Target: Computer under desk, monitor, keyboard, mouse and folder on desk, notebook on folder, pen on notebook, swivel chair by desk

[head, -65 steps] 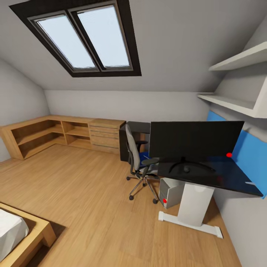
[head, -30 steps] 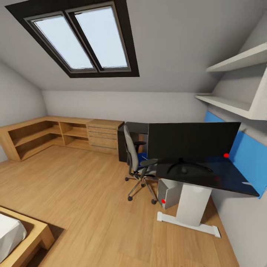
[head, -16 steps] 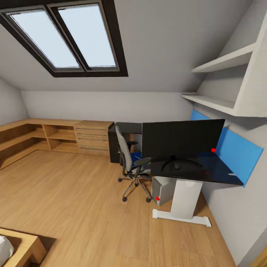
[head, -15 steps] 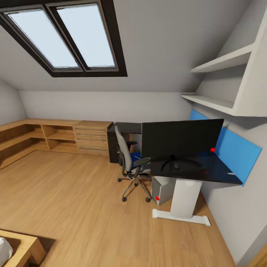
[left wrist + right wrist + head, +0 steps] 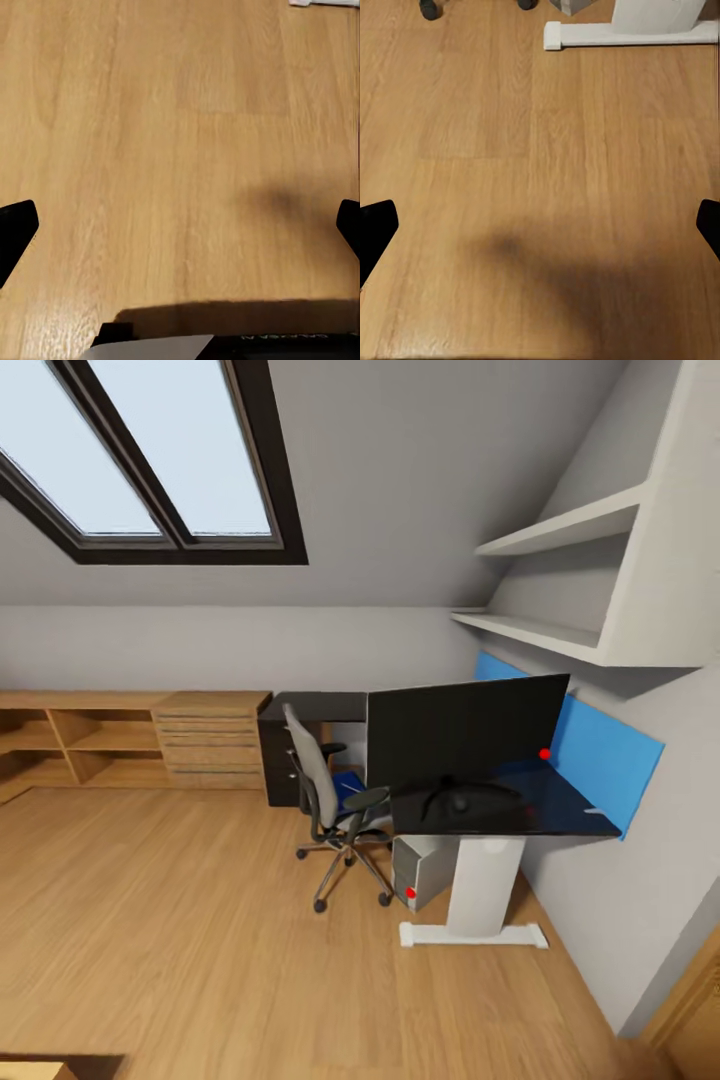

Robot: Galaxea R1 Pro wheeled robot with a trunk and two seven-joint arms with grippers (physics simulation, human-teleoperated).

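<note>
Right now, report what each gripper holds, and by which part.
Nothing. The left gripper and right gripper are both open over bare floor.

Non-task furnishings, as we see them.
Low oak shelving (image 5: pixel 100 745) lines the far wall; white wall shelves (image 5: pixel 560 585) hang above a blue panel (image 5: pixel 610 750).

You've got even, bright daylight w/ the skylight (image 5: pixel 150 455) upper left as the source. Head view stretches things toward the edges, wide-angle style, and looks slightly soft overall. The glossy table (image 5: pixel 505 810) gives a faint sheen, no hard glare. Wrist views: soft dark shadow blobs on the floor (image 5: pixel 540 187), fingers (image 5: pixel 15 236) near-black, no detail.
</note>
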